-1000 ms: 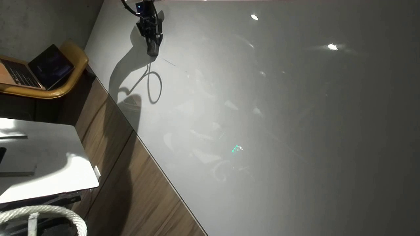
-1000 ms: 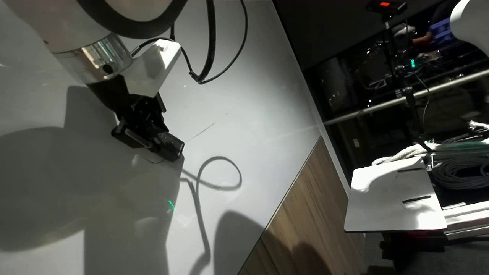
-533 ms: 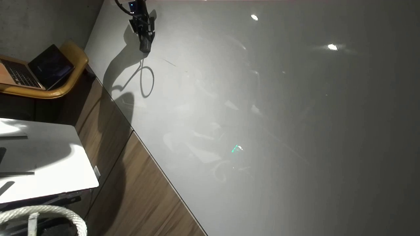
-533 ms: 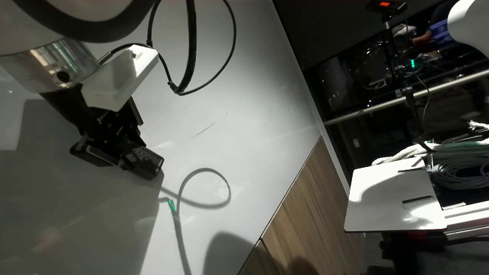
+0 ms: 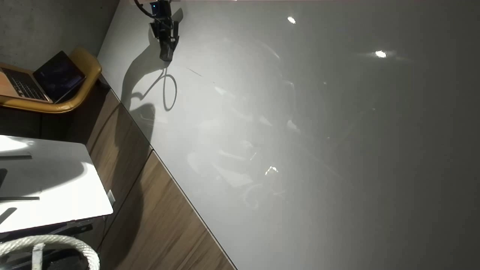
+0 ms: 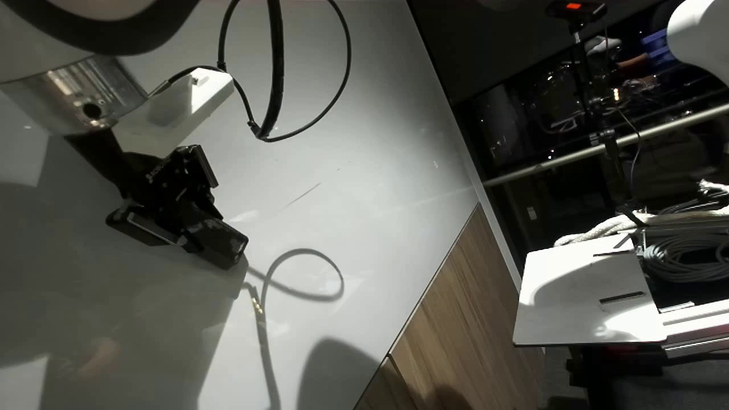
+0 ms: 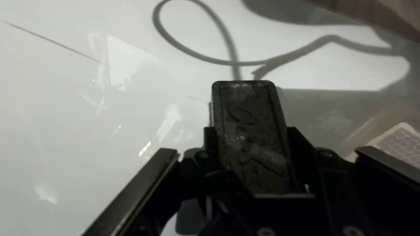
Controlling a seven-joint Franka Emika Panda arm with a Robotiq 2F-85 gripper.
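in an exterior view, pinching a dark block (image 5: 166, 54) between the jaws and holding it near a glossy white surface (image 5: 318, 142), well apart from an open laptop (image 5: 50, 78) on a yellow chair (image 5: 91, 71). in an exterior view, pointing the block toward a looped shadow (image 6: 308, 251), leaving it unclear whether touching that surface. in the wrist view, gripping both long sides of the block and showing its scuffed, dark broad face.
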